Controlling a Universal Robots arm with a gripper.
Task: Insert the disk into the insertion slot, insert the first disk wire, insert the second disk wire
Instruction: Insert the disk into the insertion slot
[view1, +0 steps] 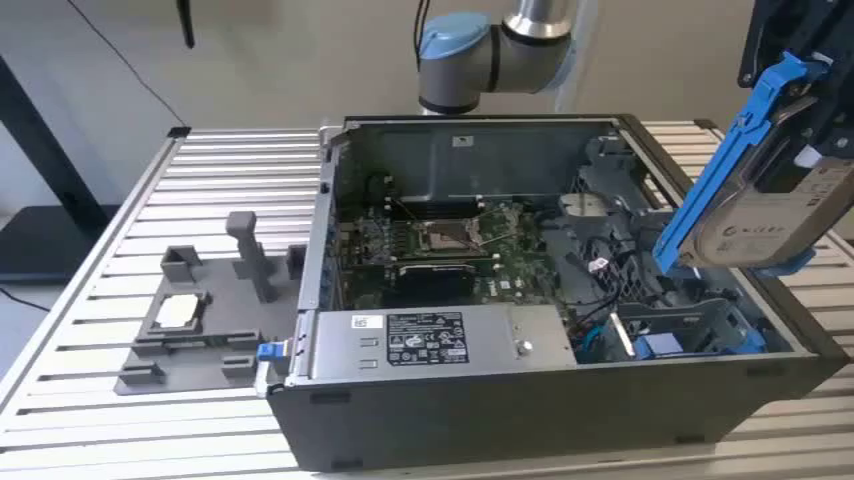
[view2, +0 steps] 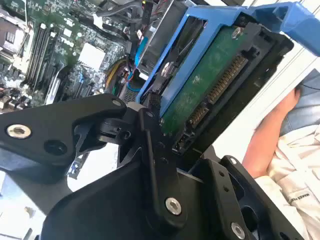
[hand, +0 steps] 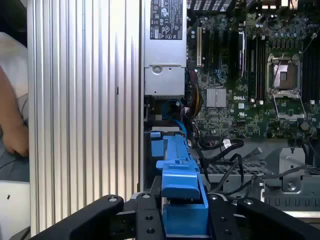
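Hand (hand: 184, 216) clamps the tilted disk (view1: 785, 215) — apparently firmly.

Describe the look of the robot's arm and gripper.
The arm is silver-grey tubing with a rounded joint capped in light blue. The gripper is matte black, built of flat angular linkage bars pinned with silver hex screws.

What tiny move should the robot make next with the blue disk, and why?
Probably lower the disk toward the insertion slot: the claw holds it tilted up in the air, not yet inside the slot.
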